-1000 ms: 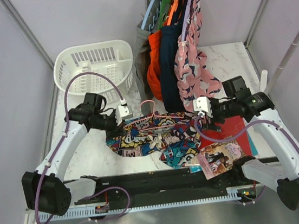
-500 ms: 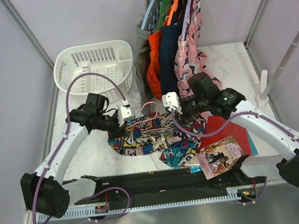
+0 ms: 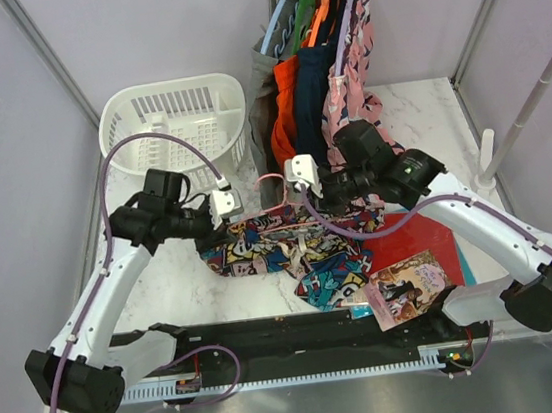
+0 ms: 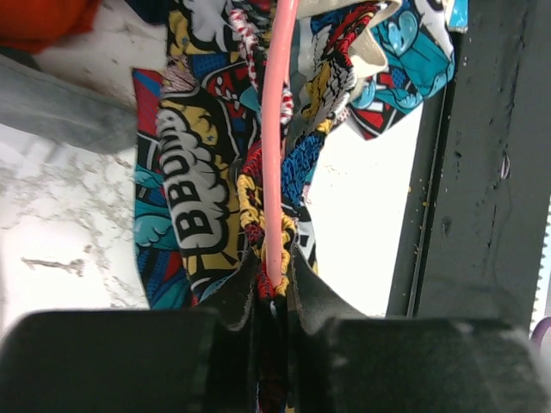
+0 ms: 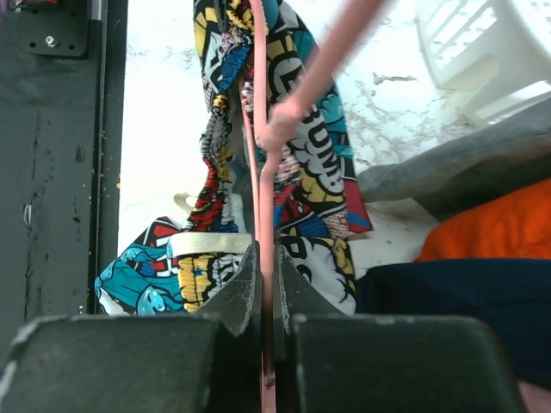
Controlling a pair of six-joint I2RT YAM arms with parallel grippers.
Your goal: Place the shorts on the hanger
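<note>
The comic-print shorts hang bunched above mid-table, partly draped over the pale-pink hanger. My left gripper holds the shorts' left edge. In the left wrist view the jaws pinch the gathered waistband of the shorts, with the hanger wire running into the same pinch. My right gripper is at the hanger's neck. In the right wrist view it is shut on the hanger wire, with the shorts hanging behind.
A white basket stands at the back left. Hung garments crowd the rail at the back centre, close behind my right gripper. A red book and magazine lie at the front right. A black bar runs along the near edge.
My right gripper swung left from the shorts' right side to the hanger's neck and shut on the wire. The left gripper rose slightly, and the shorts bunched up between them.
</note>
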